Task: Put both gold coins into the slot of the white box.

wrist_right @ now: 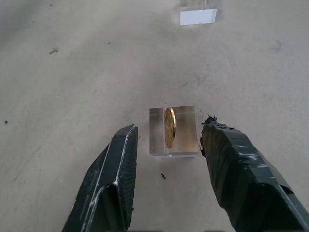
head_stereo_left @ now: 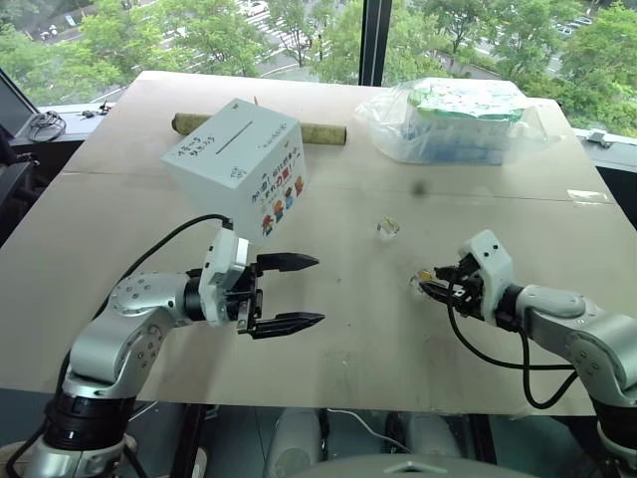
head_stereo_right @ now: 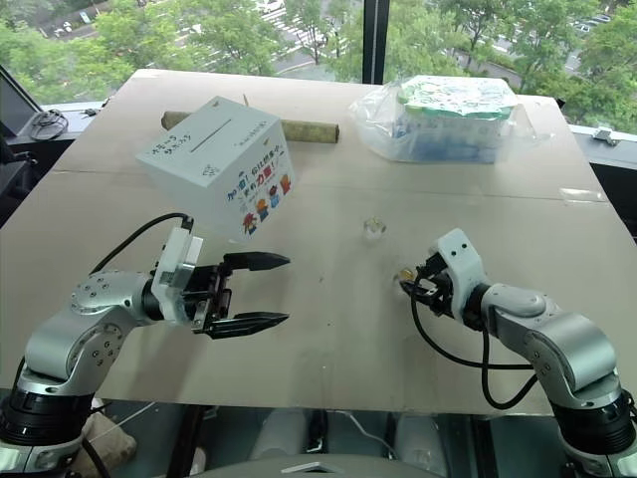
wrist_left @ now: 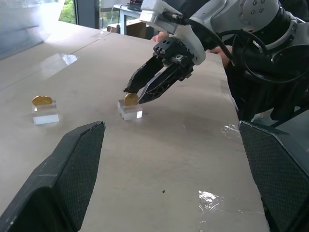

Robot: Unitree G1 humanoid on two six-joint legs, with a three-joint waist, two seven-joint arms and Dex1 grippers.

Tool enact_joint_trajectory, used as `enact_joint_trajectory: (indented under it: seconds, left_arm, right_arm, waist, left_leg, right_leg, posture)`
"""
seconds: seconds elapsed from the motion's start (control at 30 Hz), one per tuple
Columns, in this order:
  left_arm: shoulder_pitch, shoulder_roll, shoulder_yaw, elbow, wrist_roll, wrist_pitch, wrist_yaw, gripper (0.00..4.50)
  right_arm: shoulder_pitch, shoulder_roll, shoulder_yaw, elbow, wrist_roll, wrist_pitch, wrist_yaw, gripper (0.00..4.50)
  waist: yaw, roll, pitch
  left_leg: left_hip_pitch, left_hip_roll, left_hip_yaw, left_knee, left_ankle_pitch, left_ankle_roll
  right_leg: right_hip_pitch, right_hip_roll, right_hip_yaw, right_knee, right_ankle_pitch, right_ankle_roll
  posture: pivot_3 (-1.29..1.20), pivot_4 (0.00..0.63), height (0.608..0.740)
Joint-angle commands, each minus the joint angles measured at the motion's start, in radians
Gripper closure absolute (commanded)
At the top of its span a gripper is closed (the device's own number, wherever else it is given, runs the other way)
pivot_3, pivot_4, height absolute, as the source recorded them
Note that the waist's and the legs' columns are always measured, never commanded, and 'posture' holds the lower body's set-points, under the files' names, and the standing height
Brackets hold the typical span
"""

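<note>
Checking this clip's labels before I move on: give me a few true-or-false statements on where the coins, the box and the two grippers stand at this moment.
1. Both gold coins have gone into the white box. False: each stands on edge in a clear holder on the table, the near coin and the far coin.
2. The right gripper has its fingers either side of the near coin's clear holder. True.
3. The left gripper is shut on a coin. False: its fingers are spread wide, holding nothing.
4. The slot is on the box's upward face. True.
5. A clear bag of packs lies at the table's far right. True.
</note>
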Motion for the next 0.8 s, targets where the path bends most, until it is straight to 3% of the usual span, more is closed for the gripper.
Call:
enact_joint_trajectory:
  seconds: [0.03,0.07,0.37,0.8]
  left_arm:
    - [0.007,0.015,0.026,-0.026,-0.007,-0.021,-0.012,0.0]
    - [0.01,0.015,0.028,-0.025,-0.007,-0.022,-0.013,0.0]
    - [0.024,0.01,0.027,-0.018,-0.024,-0.006,-0.006,0.0]
    - [-0.197,-0.058,0.018,0.02,-0.257,0.345,0.196,0.0]
  right_arm:
    - [-0.008,-0.005,-0.008,-0.005,-0.016,-0.032,0.011,4.0]
    - [-0.006,-0.007,-0.01,-0.005,-0.018,-0.034,0.015,4.45]
    - [-0.002,-0.005,-0.031,-0.02,-0.021,-0.043,0.028,4.45]
    - [-0.058,-0.018,-0.137,-0.147,0.123,-0.119,0.144,4.45]
  waist:
    - [0.001,0.0,0.0]
    - [0.001,0.0,0.0]
    - [0.001,0.0,0.0]
    - [0.0,0.0,0.001]
  left_leg:
    - [0.0,0.0,0.0,0.0,0.0,0.0]
    - [0.0,0.0,0.0,0.0,0.0,0.0]
    - [0.0,0.0,0.0,0.0,0.0,0.0]
    - [0.0,0.0,-0.001,0.0,0.0,0.0]
  right_leg:
    - [0.0,0.0,0.0,0.0,0.0,0.0]
    - [0.0,0.0,0.0,0.0,0.0,0.0]
    - [0.0,0.0,0.0,0.0,0.0,0.0]
    - [0.0,0.0,0.0,0.0,0.0,0.0]
  posture:
    - [0.0,0.15,0.74]
    - [0.0,0.15,0.74]
    - [0.0,0.15,0.74]
    - [0.0,0.15,0.74]
